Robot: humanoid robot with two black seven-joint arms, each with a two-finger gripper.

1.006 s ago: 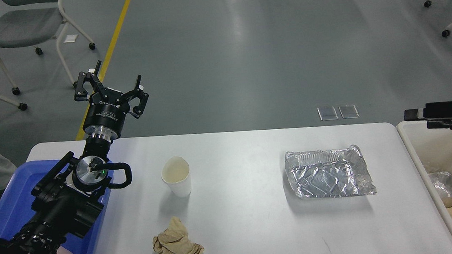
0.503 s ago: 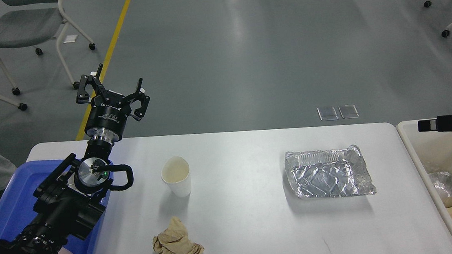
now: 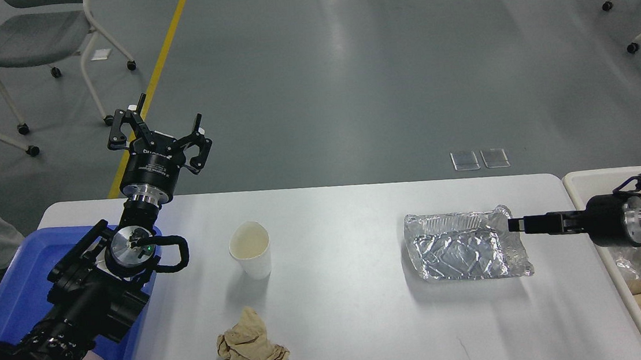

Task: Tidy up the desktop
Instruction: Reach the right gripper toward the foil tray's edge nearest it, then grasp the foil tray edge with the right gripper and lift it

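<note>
While the desktop (image 3: 356,327) is filling most of the lower view as a broad white top, three things are lying on it: a white paper cup (image 3: 251,257) standing upright left of centre, a crumpled brown paper wad (image 3: 246,346) nearer the front edge below it, and a crushed foil tray (image 3: 467,244) sitting to the right. The left gripper (image 3: 160,130) is hanging raised above the far left corner, its fingers spread apart and grasping nothing. The right gripper (image 3: 515,224) is reaching in level from the right, its tip lying at the foil tray's right edge; seen side-on, I cannot tell how its fingers are standing. A blue tray (image 3: 13,282) is sitting at the left edge and a cream bin (image 3: 587,181) at the right.
</note>
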